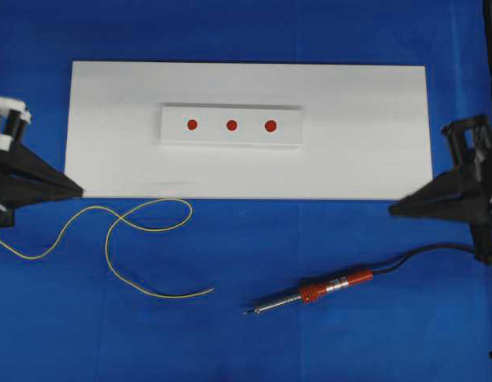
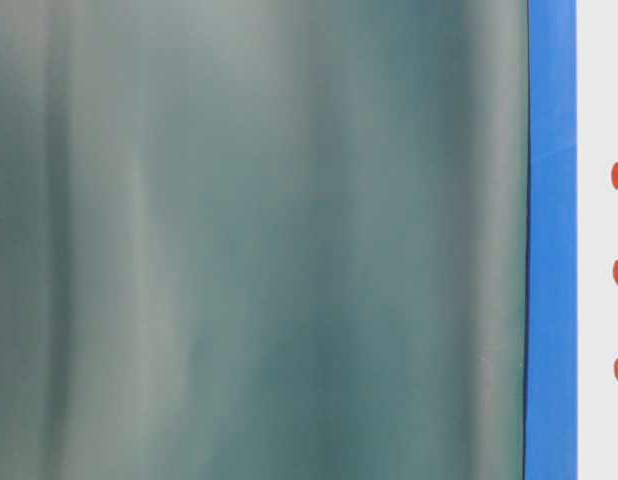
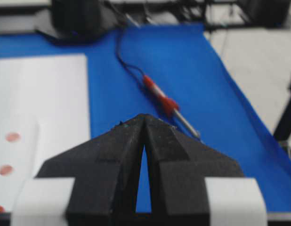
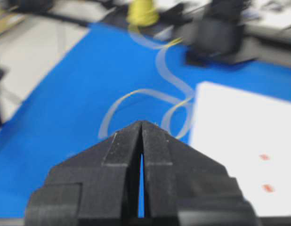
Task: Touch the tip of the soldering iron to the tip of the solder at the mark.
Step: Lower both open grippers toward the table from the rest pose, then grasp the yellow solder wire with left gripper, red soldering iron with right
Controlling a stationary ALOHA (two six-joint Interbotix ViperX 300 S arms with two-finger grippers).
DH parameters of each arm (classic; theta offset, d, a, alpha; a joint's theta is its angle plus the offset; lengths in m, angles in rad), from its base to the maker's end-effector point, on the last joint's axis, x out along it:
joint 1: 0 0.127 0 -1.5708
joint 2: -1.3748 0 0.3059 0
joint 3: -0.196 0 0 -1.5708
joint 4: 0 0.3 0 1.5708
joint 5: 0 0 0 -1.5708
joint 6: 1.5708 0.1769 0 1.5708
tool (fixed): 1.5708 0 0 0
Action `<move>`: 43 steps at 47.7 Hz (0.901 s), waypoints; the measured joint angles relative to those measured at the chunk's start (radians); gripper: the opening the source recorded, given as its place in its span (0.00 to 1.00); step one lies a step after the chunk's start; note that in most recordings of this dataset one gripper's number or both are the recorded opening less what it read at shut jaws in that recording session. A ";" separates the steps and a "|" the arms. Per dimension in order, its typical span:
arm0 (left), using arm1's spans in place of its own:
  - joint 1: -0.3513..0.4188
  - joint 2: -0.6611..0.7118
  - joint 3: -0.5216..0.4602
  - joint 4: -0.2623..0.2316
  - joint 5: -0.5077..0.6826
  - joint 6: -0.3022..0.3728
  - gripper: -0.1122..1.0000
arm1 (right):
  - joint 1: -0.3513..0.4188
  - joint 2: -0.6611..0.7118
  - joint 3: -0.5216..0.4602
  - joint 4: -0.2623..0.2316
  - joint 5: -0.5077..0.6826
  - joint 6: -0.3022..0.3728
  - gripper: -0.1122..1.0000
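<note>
The soldering iron [image 1: 322,290] lies on the blue cloth at the lower right, its silver tip pointing left and its black cord [image 1: 421,253] running off to the right. It also shows in the left wrist view, soldering iron [image 3: 165,102], beyond the fingertips. The solder [image 1: 120,220], a thin yellow wavy wire, lies on the cloth at the lower left; solder [image 4: 141,96] loops ahead in the right wrist view. Three red marks [image 1: 231,125] sit on a raised white block [image 1: 290,126]. My left gripper [image 1: 77,191] is shut and empty at the left edge. My right gripper [image 1: 393,210] is shut and empty at the right.
A large white board [image 1: 357,159] carries the block and fills the middle of the blue cloth [image 1: 246,334]. The table-level view is mostly blocked by a blurred grey-green surface [image 2: 259,240]. A yellow solder spool [image 4: 141,13] stands far off in the right wrist view.
</note>
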 measured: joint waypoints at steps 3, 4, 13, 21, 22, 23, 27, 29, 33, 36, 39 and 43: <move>-0.029 0.043 0.014 -0.002 -0.029 -0.002 0.11 | 0.034 0.035 0.000 0.014 -0.012 0.015 0.09; -0.040 0.057 0.017 0.000 -0.041 0.002 0.11 | 0.046 0.054 0.000 0.018 -0.020 0.021 0.11; -0.123 0.199 0.026 -0.002 -0.121 -0.015 0.50 | 0.137 0.219 0.002 0.054 -0.089 0.086 0.47; -0.187 0.350 0.017 0.000 -0.144 -0.040 0.88 | 0.181 0.394 -0.002 0.114 -0.181 0.098 0.90; -0.193 0.368 0.015 -0.002 -0.149 -0.046 0.89 | 0.181 0.416 -0.002 0.121 -0.196 0.098 0.93; -0.196 0.383 0.012 -0.002 -0.153 -0.054 0.88 | 0.183 0.436 -0.002 0.127 -0.210 0.100 0.94; -0.209 0.462 0.006 0.000 -0.186 -0.077 0.87 | 0.189 0.512 -0.002 0.149 -0.264 0.100 0.93; -0.213 0.500 0.005 0.000 -0.218 -0.084 0.88 | 0.198 0.548 -0.002 0.164 -0.293 0.100 0.92; -0.224 0.583 -0.002 -0.002 -0.284 -0.087 0.87 | 0.219 0.612 -0.003 0.199 -0.351 0.101 0.92; -0.232 0.638 -0.008 -0.002 -0.330 -0.087 0.87 | 0.236 0.658 -0.002 0.222 -0.393 0.100 0.92; -0.238 0.699 -0.020 -0.002 -0.367 -0.087 0.87 | 0.253 0.707 -0.005 0.252 -0.440 0.101 0.92; -0.245 0.775 -0.043 0.000 -0.393 -0.091 0.86 | 0.276 0.782 -0.014 0.290 -0.489 0.100 0.92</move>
